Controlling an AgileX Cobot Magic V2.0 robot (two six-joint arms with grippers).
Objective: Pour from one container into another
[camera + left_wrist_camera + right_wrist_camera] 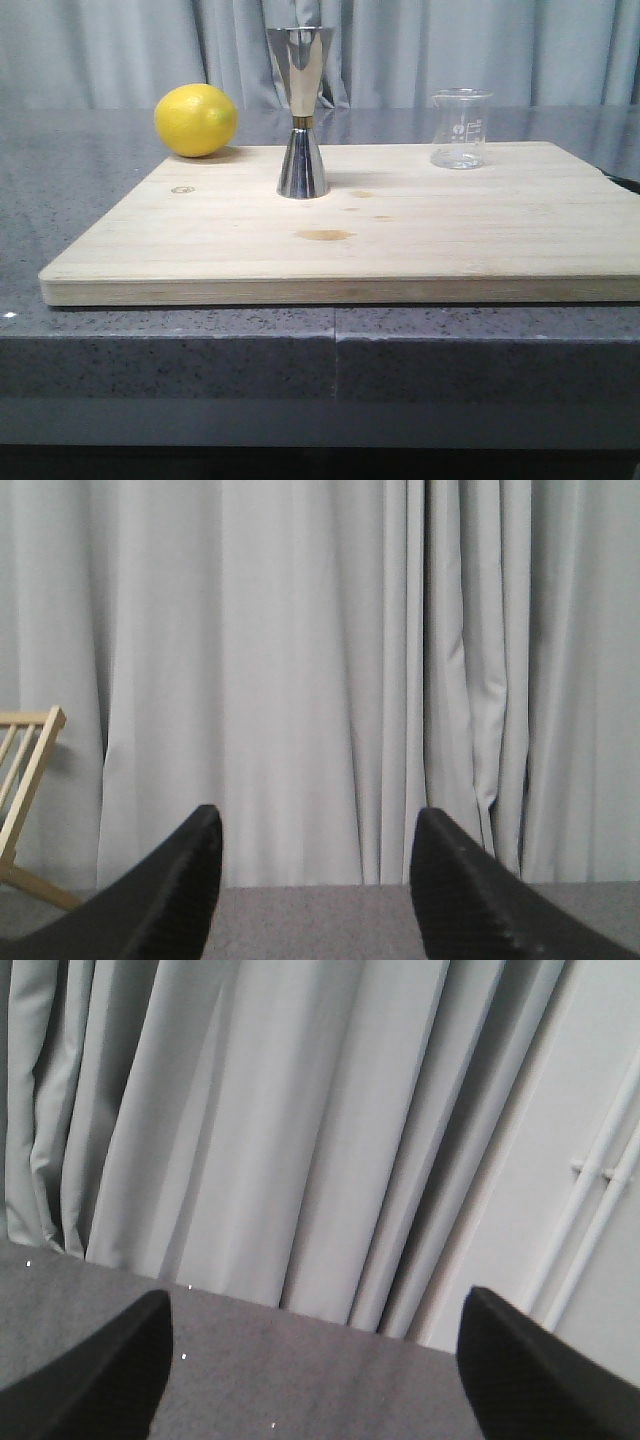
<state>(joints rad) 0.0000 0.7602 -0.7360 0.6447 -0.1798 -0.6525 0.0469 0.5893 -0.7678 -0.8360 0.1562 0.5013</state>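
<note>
Beaker and jigger standing untouched on the board, both arms off to the sides.

The small clear glass beaker [461,128] with faint white marks stands upright at about two o'clock on the pale wooden cutting board [350,240], well apart from the tall shiny steel hourglass jigger [301,112] with its thin gold waist, near twelve o'clock. A yellow lemon [196,120] sits at ten o'clock. The left gripper [315,880] and right gripper [315,1360] each have jaws spread apart, facing grey curtain [300,660] over the grey speckled counter [200,350], nothing between them.
</note>
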